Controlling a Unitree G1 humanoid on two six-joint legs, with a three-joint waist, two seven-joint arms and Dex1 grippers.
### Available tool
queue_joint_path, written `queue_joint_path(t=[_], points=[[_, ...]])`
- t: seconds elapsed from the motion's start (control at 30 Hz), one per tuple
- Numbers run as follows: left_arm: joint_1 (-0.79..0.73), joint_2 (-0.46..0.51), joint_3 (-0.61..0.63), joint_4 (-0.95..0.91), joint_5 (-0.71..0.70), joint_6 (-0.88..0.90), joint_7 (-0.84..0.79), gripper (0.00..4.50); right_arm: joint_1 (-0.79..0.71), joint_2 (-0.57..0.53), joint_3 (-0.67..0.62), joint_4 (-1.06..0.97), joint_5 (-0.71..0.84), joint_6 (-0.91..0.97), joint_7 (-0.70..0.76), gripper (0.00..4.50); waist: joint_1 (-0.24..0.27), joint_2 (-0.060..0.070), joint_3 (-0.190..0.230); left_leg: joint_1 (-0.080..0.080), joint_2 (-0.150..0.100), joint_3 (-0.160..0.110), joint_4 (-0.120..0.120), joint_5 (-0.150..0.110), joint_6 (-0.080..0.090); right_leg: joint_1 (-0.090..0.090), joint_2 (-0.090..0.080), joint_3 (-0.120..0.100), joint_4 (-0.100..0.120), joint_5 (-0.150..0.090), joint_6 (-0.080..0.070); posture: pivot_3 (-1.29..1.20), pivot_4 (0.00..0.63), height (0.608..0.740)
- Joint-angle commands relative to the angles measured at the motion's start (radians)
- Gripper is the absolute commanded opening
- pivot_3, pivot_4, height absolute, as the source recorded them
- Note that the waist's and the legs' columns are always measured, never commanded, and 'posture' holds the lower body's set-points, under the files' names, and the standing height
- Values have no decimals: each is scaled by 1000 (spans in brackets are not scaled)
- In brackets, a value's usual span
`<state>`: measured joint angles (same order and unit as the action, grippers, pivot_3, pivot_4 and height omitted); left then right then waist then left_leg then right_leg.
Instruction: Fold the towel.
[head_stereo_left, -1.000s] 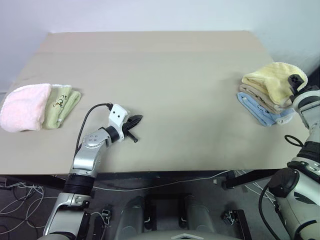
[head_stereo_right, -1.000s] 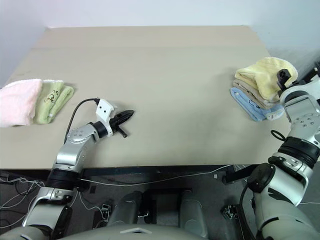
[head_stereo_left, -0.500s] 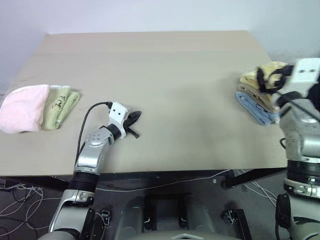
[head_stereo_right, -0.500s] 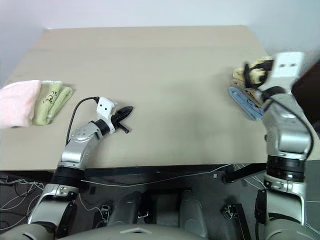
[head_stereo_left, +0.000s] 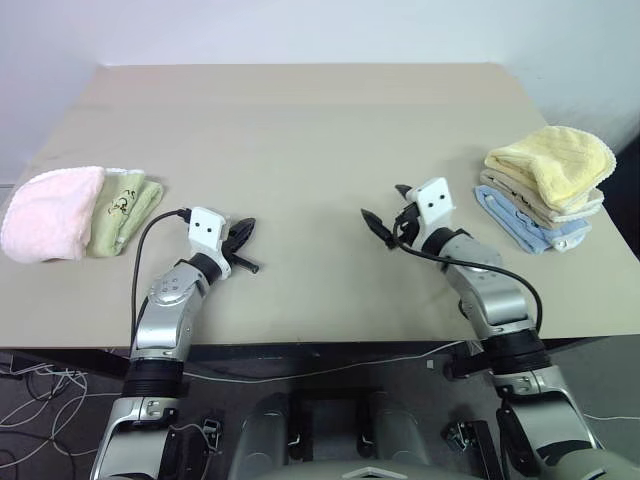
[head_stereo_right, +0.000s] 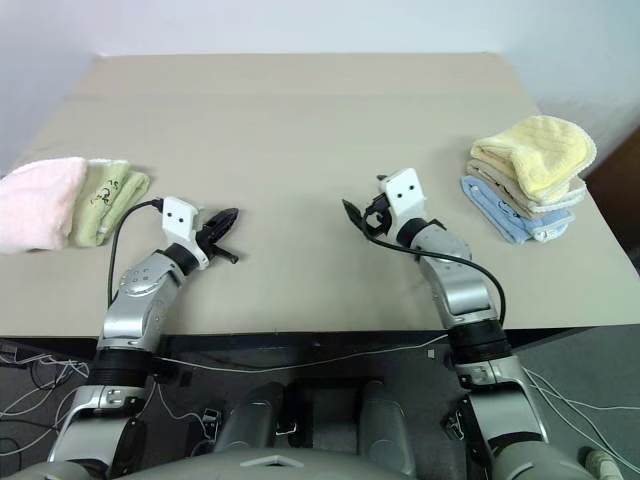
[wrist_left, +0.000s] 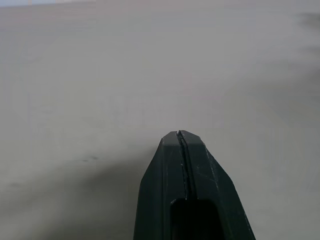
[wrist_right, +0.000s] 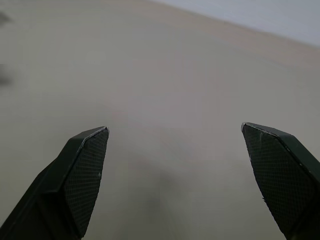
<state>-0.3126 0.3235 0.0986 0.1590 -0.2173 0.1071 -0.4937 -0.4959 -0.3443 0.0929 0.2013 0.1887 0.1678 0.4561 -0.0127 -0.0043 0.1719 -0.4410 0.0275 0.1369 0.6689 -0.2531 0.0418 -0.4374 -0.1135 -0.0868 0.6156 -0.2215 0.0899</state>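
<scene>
Plainly, the towel lay atop a stack of 3 at the right edge of the frame, well apart from both grippers. The left gripper was closed and empty; the right gripper gaped wide, empty, mid-tabletop. A grab risked dragging the lower towels along.

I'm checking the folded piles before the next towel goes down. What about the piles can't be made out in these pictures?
- The pale yellow towel tops the right stack; its underside and fold layers are covered by its own top layer.
- The beige towel and blue towel beneath show edges only.
- The green towel is partly covered by the pink towel, whose left end the picture edge cuts off.
- The green towel's dark print is too small to read.
</scene>
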Motion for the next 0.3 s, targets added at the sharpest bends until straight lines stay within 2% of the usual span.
queue_joint_path(t=[0.03, 0.3], points=[[35, 10, 32, -77, -17, 11, 19, 0, -32, 28, -8, 30, -16, -52, 11, 4466, -1, 0, 0, 0, 0, 0, 0, 0, 0, 0, 0, 0, 0, 0, 0, 0, 150, 740], [54, 21, 31, -109, -20, 36, 32, 0, -39, 64, -19, 91, -39, -88, 23, 4466, 0, 0, 0, 0, 0, 0, 0, 0, 0, 0, 0, 0, 0, 0, 0, 0, 150, 740]])
